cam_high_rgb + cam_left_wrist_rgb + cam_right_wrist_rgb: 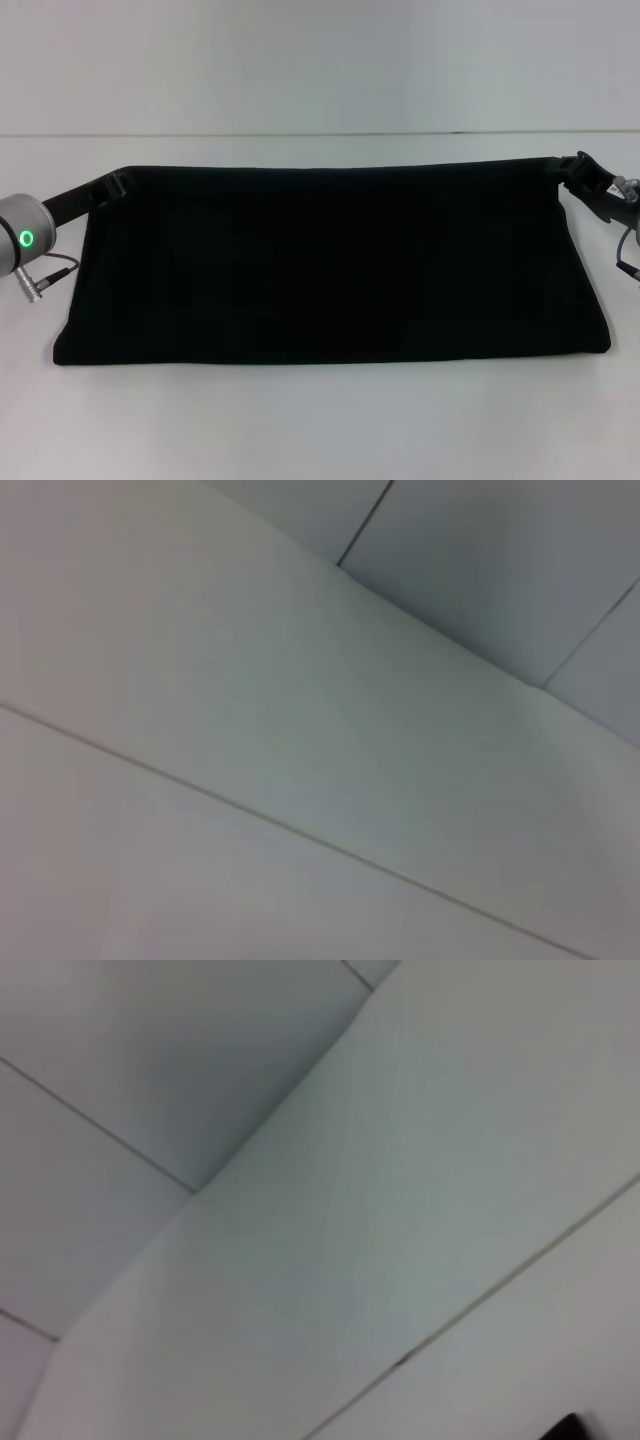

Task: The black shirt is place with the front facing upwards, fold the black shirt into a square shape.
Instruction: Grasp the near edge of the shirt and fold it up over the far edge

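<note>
The black shirt (330,265) shows in the head view as a wide plain black band across the white table (320,430). Its print and neck label are hidden. Its far edge is stretched taut between my two grippers, and its near edge rests on the table. My left gripper (118,183) is shut on the far left corner. My right gripper (568,170) is shut on the far right corner. The left wrist view shows no shirt; the right wrist view shows only a small black bit (570,1428) at its edge.
Bare white table lies in front of and behind the shirt. A white wall (320,60) rises behind the table. Both wrist views show white panels with seams (300,830).
</note>
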Motion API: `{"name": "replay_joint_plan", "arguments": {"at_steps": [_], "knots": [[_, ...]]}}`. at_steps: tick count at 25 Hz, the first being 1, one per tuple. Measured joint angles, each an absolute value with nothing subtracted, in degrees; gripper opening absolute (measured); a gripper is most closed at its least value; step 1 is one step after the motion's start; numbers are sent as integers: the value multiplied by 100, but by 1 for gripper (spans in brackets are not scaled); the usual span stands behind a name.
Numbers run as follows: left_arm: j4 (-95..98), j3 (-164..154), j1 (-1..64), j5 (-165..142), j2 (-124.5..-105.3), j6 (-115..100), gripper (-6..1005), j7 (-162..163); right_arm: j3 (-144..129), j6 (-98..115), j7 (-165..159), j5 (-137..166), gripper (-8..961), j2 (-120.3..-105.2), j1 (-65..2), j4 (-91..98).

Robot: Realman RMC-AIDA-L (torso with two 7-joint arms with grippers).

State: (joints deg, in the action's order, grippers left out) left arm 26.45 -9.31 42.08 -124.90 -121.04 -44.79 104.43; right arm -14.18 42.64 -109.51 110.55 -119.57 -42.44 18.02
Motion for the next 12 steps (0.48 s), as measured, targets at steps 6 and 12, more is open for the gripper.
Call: {"name": "replay_joint_plan", "arguments": {"at_steps": [6, 12], "knots": [[2645, -935, 4333, -12197, -12263, -3943, 61, 10152, -1416, 3476, -10221, 10737, 133, -11990, -4455, 1544], [2454, -931, 4375, -11363, -12378, -3666, 64, 8978, -1414, 3183, -8873, 9961, 161, -12006, -4613, 1299]]}}
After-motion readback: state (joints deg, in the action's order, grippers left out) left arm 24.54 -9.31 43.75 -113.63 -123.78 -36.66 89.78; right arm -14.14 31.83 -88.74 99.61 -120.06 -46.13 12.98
